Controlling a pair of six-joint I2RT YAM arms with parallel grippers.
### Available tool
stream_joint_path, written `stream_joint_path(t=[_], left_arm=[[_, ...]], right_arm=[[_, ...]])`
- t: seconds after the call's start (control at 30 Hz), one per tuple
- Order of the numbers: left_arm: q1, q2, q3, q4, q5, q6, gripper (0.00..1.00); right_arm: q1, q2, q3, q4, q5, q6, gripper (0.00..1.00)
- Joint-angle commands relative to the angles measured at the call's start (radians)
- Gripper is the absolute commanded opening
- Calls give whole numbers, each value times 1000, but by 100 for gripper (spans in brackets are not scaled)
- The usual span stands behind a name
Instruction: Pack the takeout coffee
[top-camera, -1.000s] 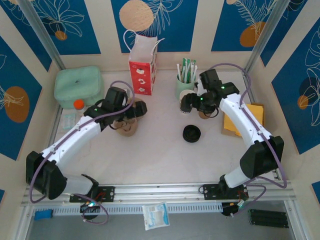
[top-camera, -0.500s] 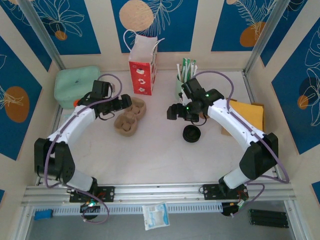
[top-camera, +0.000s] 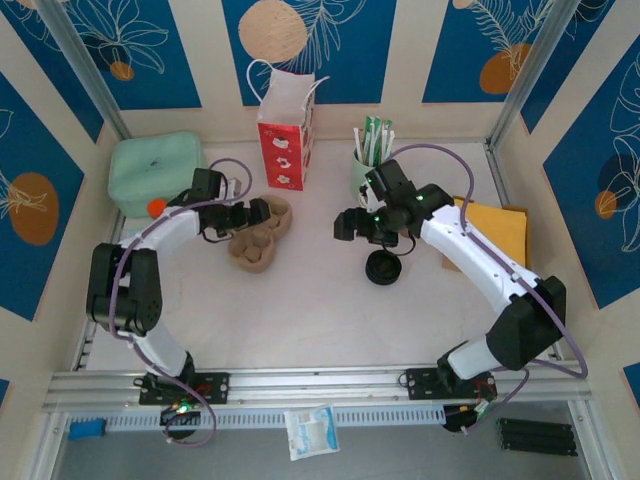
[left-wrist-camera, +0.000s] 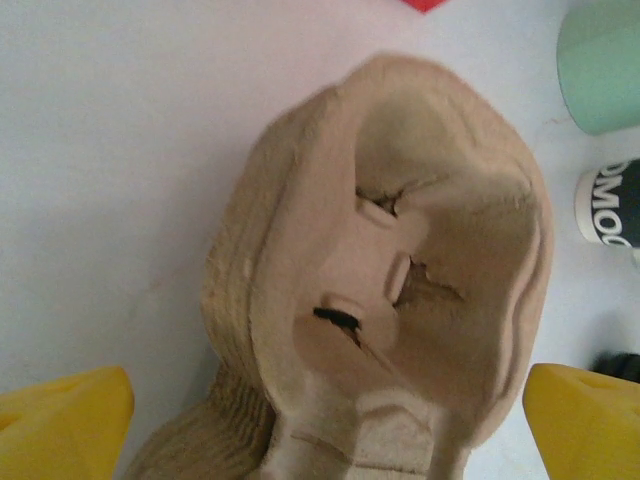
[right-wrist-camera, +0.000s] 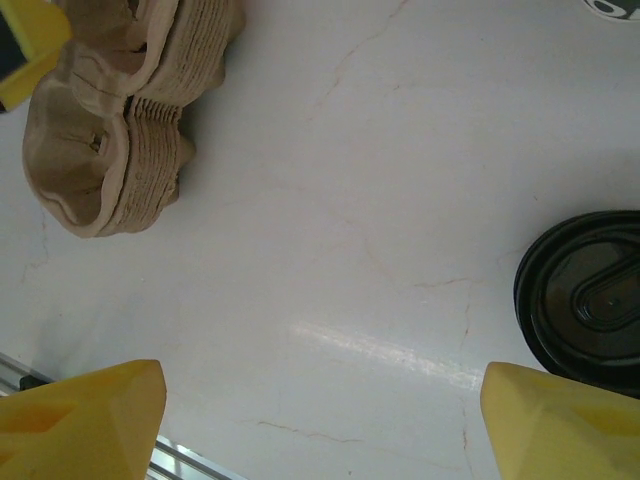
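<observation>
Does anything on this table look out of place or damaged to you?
Yes. A black lid lies loose on the table, on no cup. The stack of pulp cup carriers sits flat and upright, but the left wrist view shows splits in one well.

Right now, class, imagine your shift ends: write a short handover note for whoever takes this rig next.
Left gripper: open, holding nothing, over the pulp cup carrier.
Right gripper: open, empty, above bare table, with the black lid off to one side.
Done: nothing packed. The carrier wells in view are empty and the lid lies loose.
Left: the whole packing job.
</observation>
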Motion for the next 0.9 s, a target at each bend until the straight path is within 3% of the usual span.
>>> stream_joint_path(t=[0.0,0.33,0.63,0.87], left_arm=[[-10,-30,-56,58,96,-35,99],[-133,-60,-140,230,109,-215,100],[-266,45,-27,254,43,-252,99],[-308,160,98,254,21,-250,99]], right_arm=[[-32,-32,-24,-7,-20,14,82],[-98,-51,-66,-24,-108,-40,82],[-126,-86,-105,-14,-141,-45,82],[-127,-103,-124,-12,-152,-41,82]])
